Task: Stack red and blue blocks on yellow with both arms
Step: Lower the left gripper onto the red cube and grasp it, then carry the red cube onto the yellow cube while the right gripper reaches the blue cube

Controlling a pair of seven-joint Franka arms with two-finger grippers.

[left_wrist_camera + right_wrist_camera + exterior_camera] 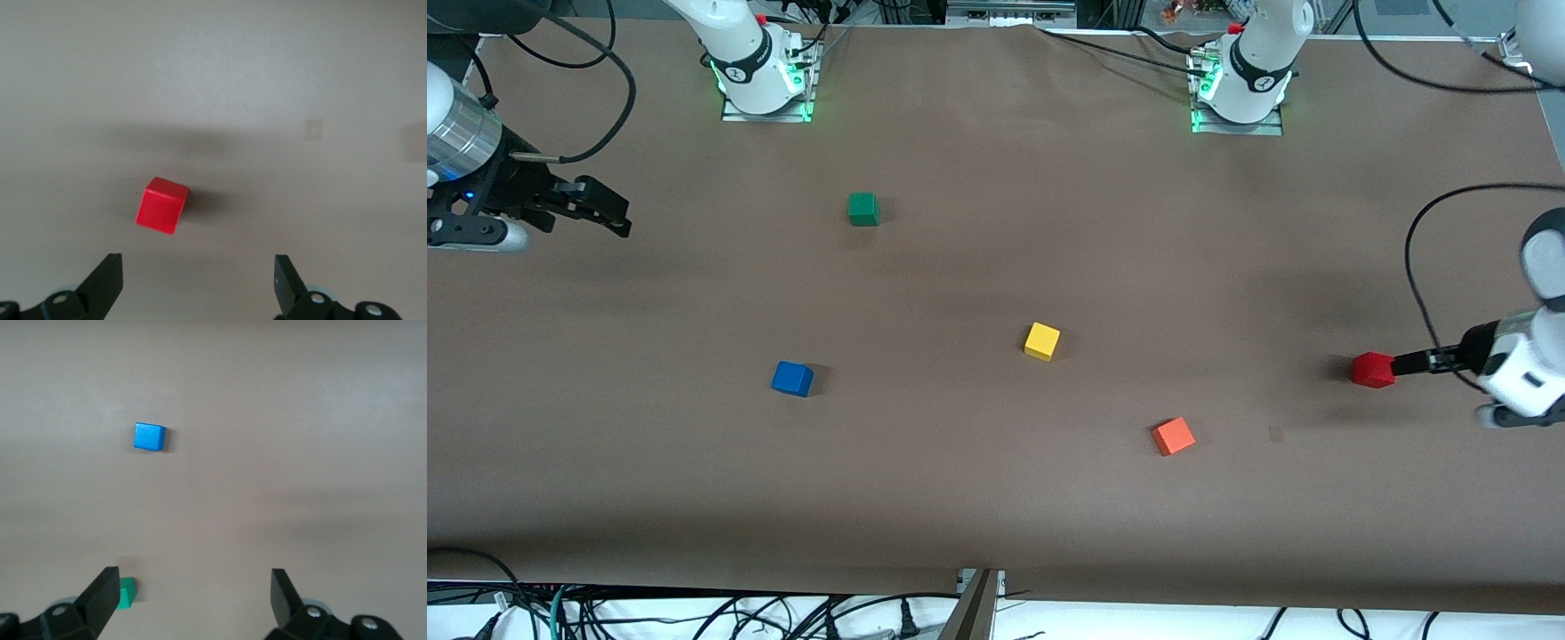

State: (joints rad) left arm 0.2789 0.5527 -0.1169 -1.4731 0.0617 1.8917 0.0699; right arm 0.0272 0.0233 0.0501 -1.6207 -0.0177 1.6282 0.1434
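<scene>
**Nothing stacked yet: both pincers spread, all cubes on the table**

Four loose cubes ring the small matte bright-yellow cube (pixel 1041 341), which sits alone near the middle of the brown table (pixel 996 498) with nothing on top of it. Taking yellow as the clock's centre in the front view, the small matte bright-blue cube (pixel 791 379) lies out at about eight o'clock, toward the right arm's end. The small matte deep-red cube (pixel 1372 370) lies at roughly three o'clock, well apart, toward the left arm's end. A lighter orange cube (pixel 1173 436) rests at about four o'clock, and a green cube (pixel 863 209) at around ten.

The left pincer (pixel 199 280) hangs over the red cube with its fingers spread wide. In its wrist view the cube (pixel 162 205) sits on the table ahead of the fingertips, not between them, so I judge no grasp has been made. The right pincer (pixel 190 593) is also spread and holds nothing. It hovers over the table at the right arm's end, with the blue cube (pixel 149 437) well ahead of it.

By my reckoning both picks and both placements are left to do, red looking likeliest first.
</scene>
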